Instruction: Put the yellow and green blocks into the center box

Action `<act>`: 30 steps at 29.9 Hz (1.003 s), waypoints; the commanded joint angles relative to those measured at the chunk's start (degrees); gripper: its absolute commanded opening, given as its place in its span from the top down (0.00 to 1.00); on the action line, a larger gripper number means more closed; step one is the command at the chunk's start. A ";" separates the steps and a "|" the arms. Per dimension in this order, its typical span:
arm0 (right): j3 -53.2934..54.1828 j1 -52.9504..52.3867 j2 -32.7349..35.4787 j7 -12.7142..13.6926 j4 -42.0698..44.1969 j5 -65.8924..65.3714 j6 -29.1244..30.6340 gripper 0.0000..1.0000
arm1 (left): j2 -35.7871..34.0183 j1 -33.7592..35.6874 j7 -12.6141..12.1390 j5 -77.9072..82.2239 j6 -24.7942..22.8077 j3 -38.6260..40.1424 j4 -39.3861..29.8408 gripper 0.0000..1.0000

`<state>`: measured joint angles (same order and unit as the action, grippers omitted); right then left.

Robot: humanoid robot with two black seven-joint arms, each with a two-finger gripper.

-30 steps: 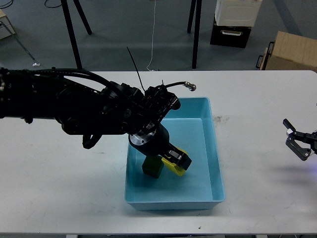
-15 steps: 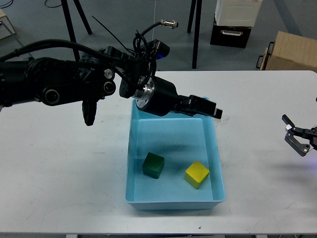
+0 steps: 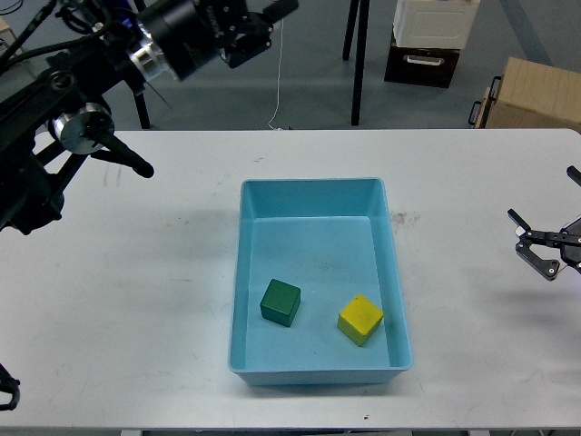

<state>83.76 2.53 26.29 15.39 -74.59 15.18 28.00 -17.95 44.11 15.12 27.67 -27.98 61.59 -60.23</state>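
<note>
**A:** Where are the two cubes sitting right now?

**B:** Both are lying inside the light-blue rectangular plastic box in the middle of the white tabletop. The dark green cube-shaped block is resting on the box floor toward the near left; the yellow cube-shaped block is sitting to its right, close to the right wall. They are near each other but not touching.

**A:** And the claws?

**B:** The left gripper is hanging high above the far left of the table, well apart from the box. It is showing dark and nearly end-on, so I cannot tell whether its fingers are apart or together; nothing visible is hanging from it. The right gripper is hovering over the right edge of the table with its fingers spread apart and nothing between them.

**A:** So the job is looking finished?

**B:** I am judging it so, since both blocks are lying in the box.

**A:** Then what could be going wrong from here?

**B:** Mostly an arm disturbing the result. If the bulky left arm is swinging low over the table, a link or its loose cables could be clipping the box rim and sliding the box. The right claw is hovering near the table's edge, so a careless drop could be striking the tabletop.
</note>
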 commanded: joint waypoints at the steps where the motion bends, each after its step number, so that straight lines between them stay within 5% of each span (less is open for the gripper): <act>1: 0.26 -0.69 -3.87 -0.62 0.06 0.29 0.00 0.00 | 4.92 -14.19 -0.62 -0.51 -0.02 16.95 -7.25 0.01; 8: 0.87 3.78 -6.60 -6.95 -0.99 0.46 0.00 0.00 | 17.95 -40.29 -0.44 -5.50 -0.02 30.16 -25.97 0.01; 15: 4.57 14.33 -10.38 -7.40 -9.68 0.64 0.00 0.00 | 17.95 -58.85 -3.86 -14.31 -0.02 27.81 -34.86 0.01; 23: 4.48 20.49 -12.23 -7.22 -14.97 0.46 0.00 0.00 | 17.95 -69.85 -4.67 -21.34 -0.02 12.96 -36.27 0.00; 30: 5.36 21.98 -12.14 -7.22 -15.14 0.46 0.00 0.00 | 17.95 -70.56 -4.49 -21.43 -0.02 11.10 -37.85 0.00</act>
<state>88.85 23.52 14.12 8.17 -89.47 15.62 28.00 0.00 -26.33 10.62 6.26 -28.00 72.93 -96.90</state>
